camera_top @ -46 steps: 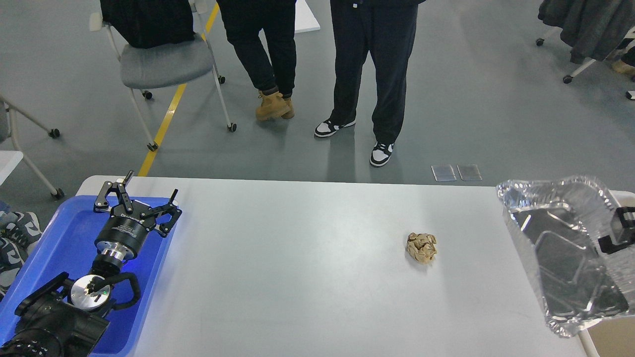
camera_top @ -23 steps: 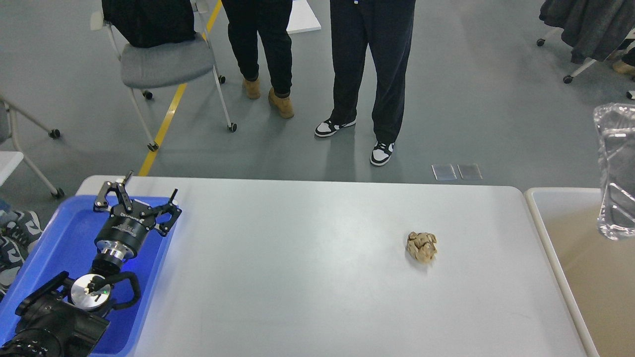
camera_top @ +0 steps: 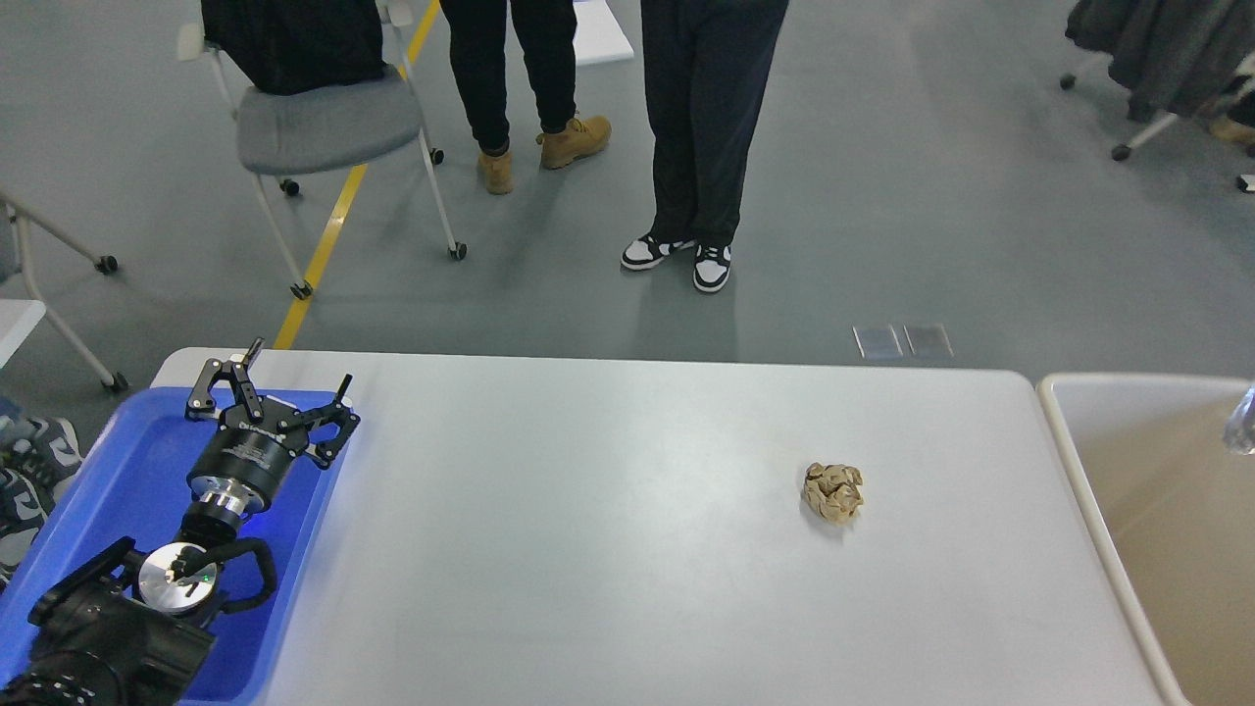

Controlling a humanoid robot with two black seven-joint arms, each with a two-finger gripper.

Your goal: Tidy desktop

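Note:
The desktop (camera_top: 608, 549) is a wide light grey-white table top filling the lower part of the head view. A crumpled brown paper ball (camera_top: 833, 490) lies on it right of centre. My left gripper (camera_top: 273, 378) is open and empty, hovering over the far edge of the blue plastic tray (camera_top: 127, 471) at the left. A sliver of crinkled foil (camera_top: 1243, 431) shows at the right edge, above the beige bin (camera_top: 1069, 431). My right gripper is out of view.
The cream-rimmed beige bin stands against the desktop's right end. Two people (camera_top: 686, 127) stand on the grey floor beyond the far edge. A grey wheeled chair (camera_top: 324, 127) stands at the back left, by a yellow floor line.
The foil tray moved right and out of the view; only a sliver remains at the right edge. The bin is now uncovered. The people behind the table shifted their feet. My left arm stayed still.

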